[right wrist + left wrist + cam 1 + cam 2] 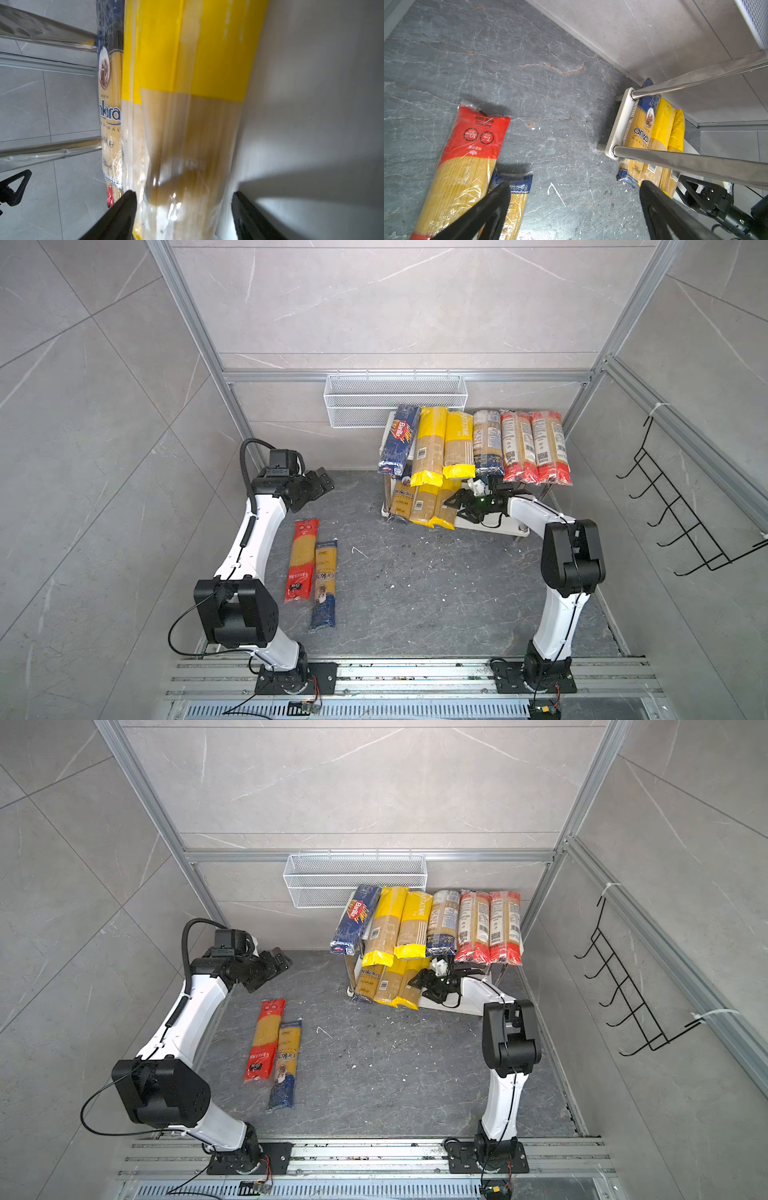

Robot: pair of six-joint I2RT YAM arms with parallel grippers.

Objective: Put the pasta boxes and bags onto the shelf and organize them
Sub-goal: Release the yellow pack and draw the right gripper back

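The shelf (515, 529) stands at the back right. Its top board carries a blue Barilla box (399, 439), two yellow-ended bags (430, 448), a navy-ended bag (487, 443) and two red-ended bags (517, 448). On the lower board lie an Ankara bag (401, 499) and two yellow-ended bags (424, 506). My right gripper (457, 506) reaches under the top board. It is open, with the outer yellow-ended bag (187, 83) lying between its fingers (183, 192). A red pack (301, 560) and a navy-ended bag (325, 583) lie on the floor at the left. Beyond them my left gripper (322, 485) hangs open and empty (575, 184).
A white wire mesh basket (395, 400) hangs on the back wall just above the shelf. A black hook rack (685, 506) is fixed to the right wall. Chrome legs (695, 162) frame the shelf's near end. Walls and aluminium posts close in three sides.
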